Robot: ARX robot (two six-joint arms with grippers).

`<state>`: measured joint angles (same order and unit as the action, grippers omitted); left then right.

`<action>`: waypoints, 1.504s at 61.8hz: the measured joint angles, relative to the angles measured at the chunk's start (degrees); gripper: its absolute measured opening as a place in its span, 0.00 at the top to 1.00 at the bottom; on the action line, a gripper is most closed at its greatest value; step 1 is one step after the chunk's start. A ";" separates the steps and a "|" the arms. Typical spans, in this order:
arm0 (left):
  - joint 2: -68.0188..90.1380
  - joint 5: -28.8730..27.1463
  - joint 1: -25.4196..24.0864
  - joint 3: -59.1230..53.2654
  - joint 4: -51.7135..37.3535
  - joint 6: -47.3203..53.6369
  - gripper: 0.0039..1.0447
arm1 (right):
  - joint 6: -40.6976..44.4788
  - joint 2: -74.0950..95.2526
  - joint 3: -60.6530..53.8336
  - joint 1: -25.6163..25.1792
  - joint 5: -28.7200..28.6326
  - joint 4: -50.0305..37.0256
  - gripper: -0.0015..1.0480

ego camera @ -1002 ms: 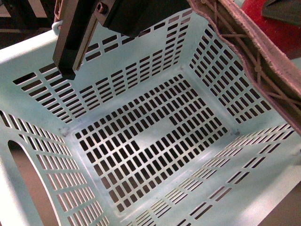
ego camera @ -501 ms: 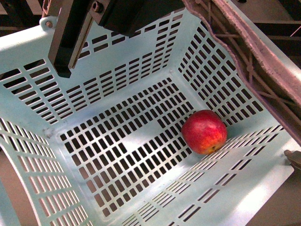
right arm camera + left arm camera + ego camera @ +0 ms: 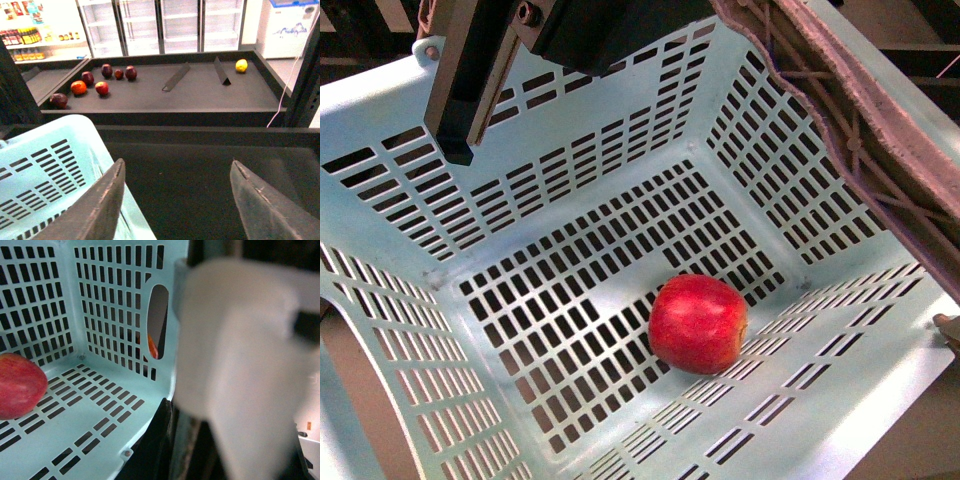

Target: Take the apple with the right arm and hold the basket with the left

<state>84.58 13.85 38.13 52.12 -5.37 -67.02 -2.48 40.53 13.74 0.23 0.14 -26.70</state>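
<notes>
The red apple (image 3: 698, 323) lies loose on the slotted floor of the pale turquoise basket (image 3: 570, 150), near its middle. My left gripper (image 3: 460, 140), a black body with a flat grey finger, is shut on the basket's far rim. In the left wrist view the apple (image 3: 17, 385) shows at the edge, and the dark jaws (image 3: 167, 440) clamp the basket rim (image 3: 125, 450). My right gripper (image 3: 177, 172) is open and empty above the basket's edge (image 3: 45, 170). A brown finger of my left gripper (image 3: 860, 120) crosses the front view's upper right.
A dark shelf (image 3: 165, 97) beyond the basket holds several small red and dark fruits (image 3: 102, 88) and a lemon (image 3: 241, 65). An orange fruit (image 3: 152, 346) shows through the basket's handle hole. A blurred white shape (image 3: 235, 365) blocks much of the left wrist view.
The apple was up at my right gripper earlier. It then landed in the basket's right corner and has since rolled toward the middle. The basket shifted slightly.
</notes>
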 joint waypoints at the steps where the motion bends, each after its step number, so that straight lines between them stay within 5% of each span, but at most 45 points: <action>1: 0.00 0.00 0.00 0.00 0.00 0.00 0.93 | 0.11 -0.26 -0.31 0.00 0.00 0.00 0.51; 21: 0.00 0.24 0.00 0.00 0.00 -0.09 0.93 | 1.92 -6.95 -6.29 -0.11 0.00 0.92 0.98; 76: 0.00 0.11 0.00 0.00 0.00 -0.09 0.93 | 2.21 -25.24 -12.74 -0.13 -0.02 11.32 0.98; 78: 0.00 0.20 0.00 0.00 0.00 -0.09 0.93 | 2.21 -25.94 -12.74 -0.13 0.00 12.07 0.98; 79: 0.00 0.09 0.00 0.00 0.00 -0.09 0.93 | 2.23 -39.15 -12.72 -0.13 -0.04 26.12 0.98; 93: 0.00 0.15 0.00 0.02 0.00 -0.09 0.93 | 2.23 -40.11 -12.72 -0.15 -0.02 26.60 0.98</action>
<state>84.58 14.00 38.13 52.14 -5.37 -67.11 -0.25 0.43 1.02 0.08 0.12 -0.10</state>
